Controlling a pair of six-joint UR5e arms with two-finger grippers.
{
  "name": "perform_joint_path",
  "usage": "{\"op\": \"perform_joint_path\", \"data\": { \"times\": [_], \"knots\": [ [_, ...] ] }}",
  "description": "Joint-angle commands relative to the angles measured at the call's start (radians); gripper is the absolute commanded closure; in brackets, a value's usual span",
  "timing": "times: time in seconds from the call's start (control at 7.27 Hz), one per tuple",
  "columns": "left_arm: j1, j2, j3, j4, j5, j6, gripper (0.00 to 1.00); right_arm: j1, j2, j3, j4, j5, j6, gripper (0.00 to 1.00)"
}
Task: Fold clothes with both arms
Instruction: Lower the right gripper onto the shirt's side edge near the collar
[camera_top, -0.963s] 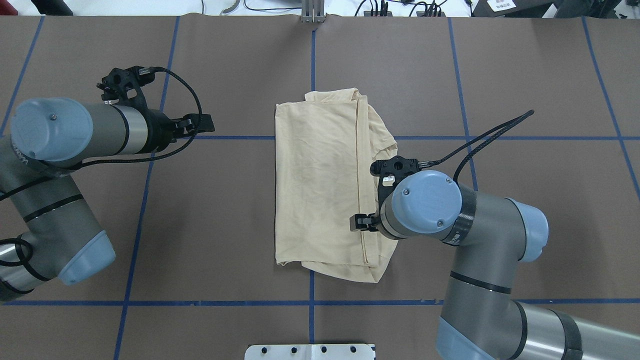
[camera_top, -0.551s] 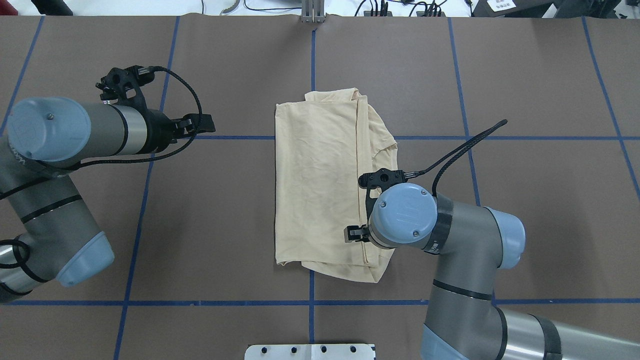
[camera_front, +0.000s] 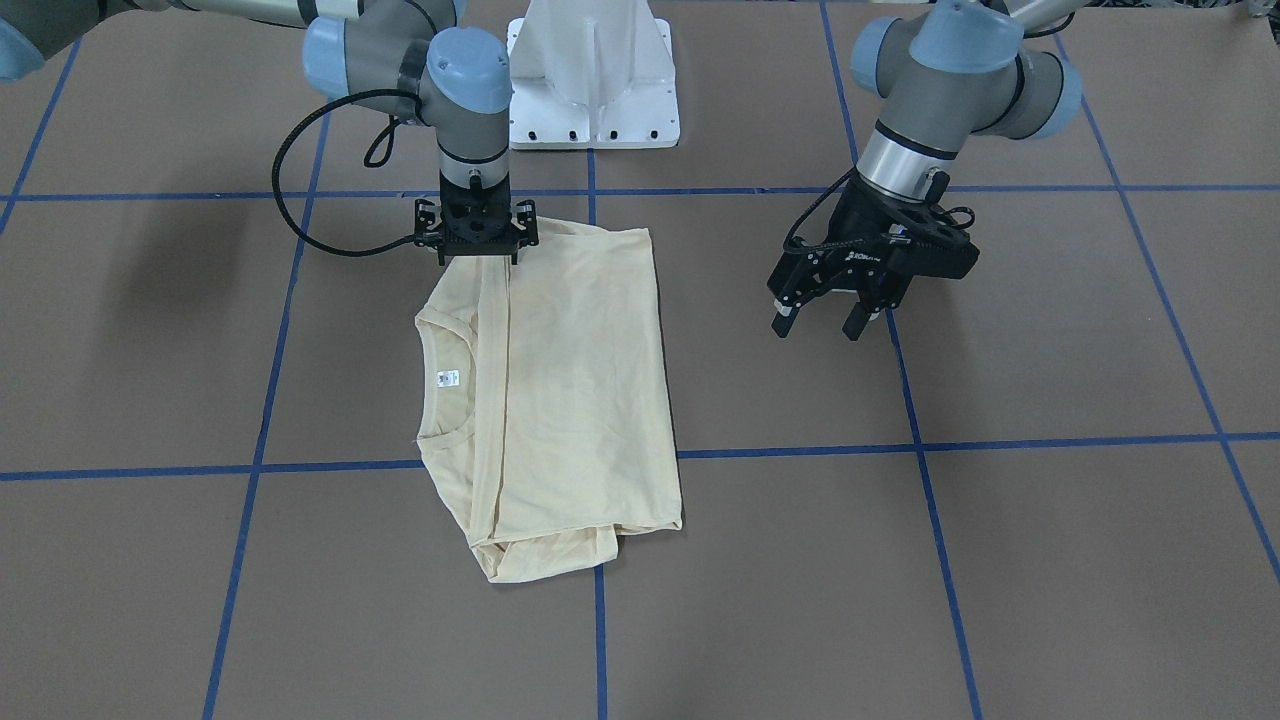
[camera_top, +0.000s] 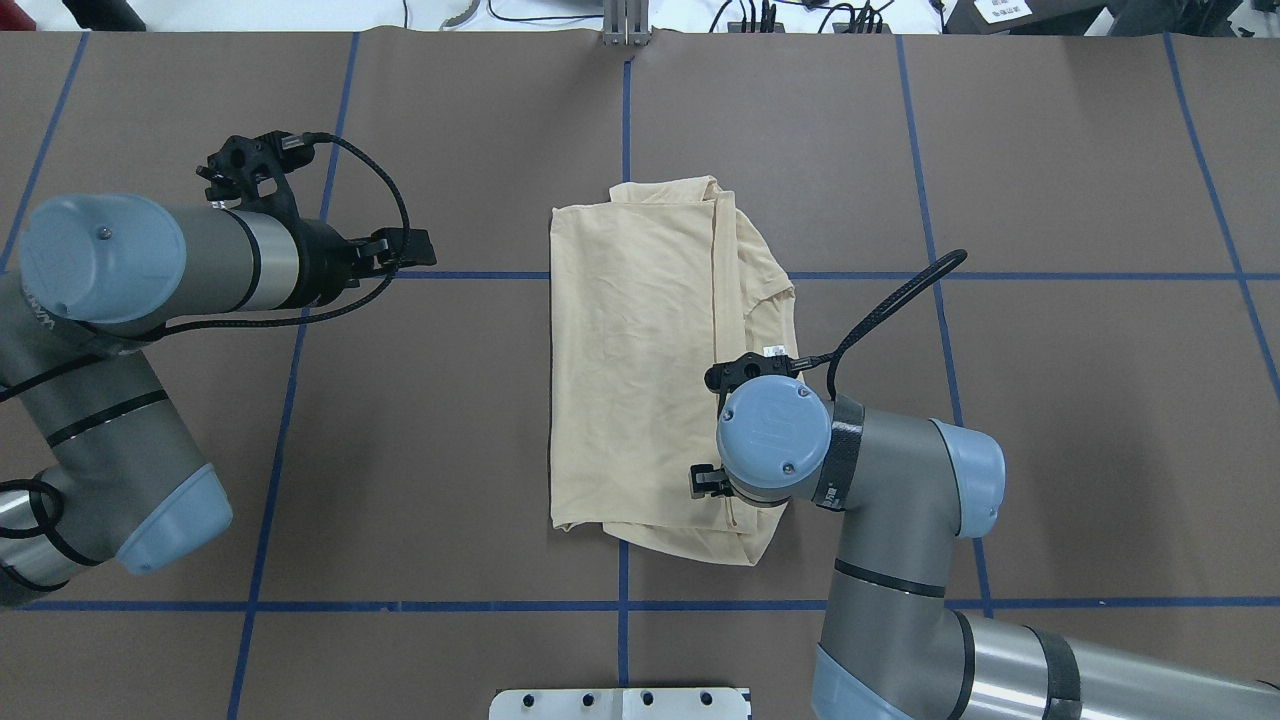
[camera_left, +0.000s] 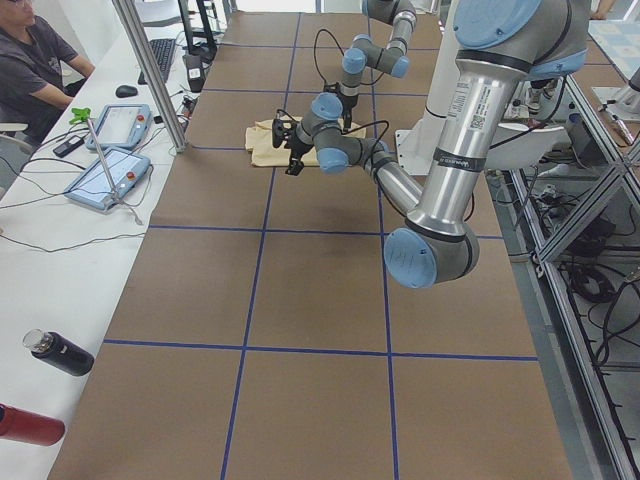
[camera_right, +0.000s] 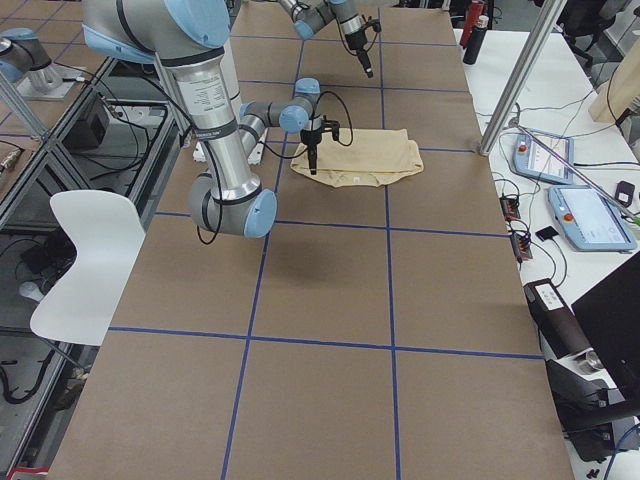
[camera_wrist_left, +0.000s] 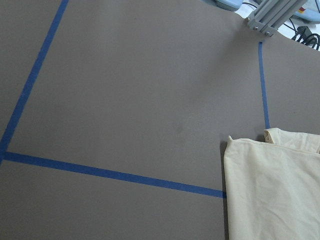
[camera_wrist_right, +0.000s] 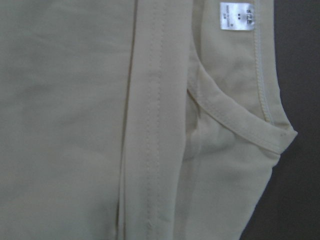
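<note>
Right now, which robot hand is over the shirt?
The right gripper, above the shirt's edge nearest the robot. The left gripper hangs open over the table, apart from the shirt.

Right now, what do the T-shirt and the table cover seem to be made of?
T-shirt: thin matte knit, probably cotton jersey; soft creases, stitched seams. Table cover: matte brown paper or board, perhaps; flat, dull, no shine.
</note>
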Motion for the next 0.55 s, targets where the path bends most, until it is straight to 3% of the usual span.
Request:
{"op": "perform_joint_path", "data": {
  "times": [0.0,0.41],
  "knots": [
    [0.002,-0.004,0.007,-0.001,0.0,-0.003,0.0,-0.002,-0.004,-0.004,-0.012,0.001,-0.002,0.0],
    [0.002,-0.004,0.011,-0.001,0.0,-0.003,0.0,-0.007,0.006,-0.001,-0.009,0.003,-0.002,0.0]
  ]
}}
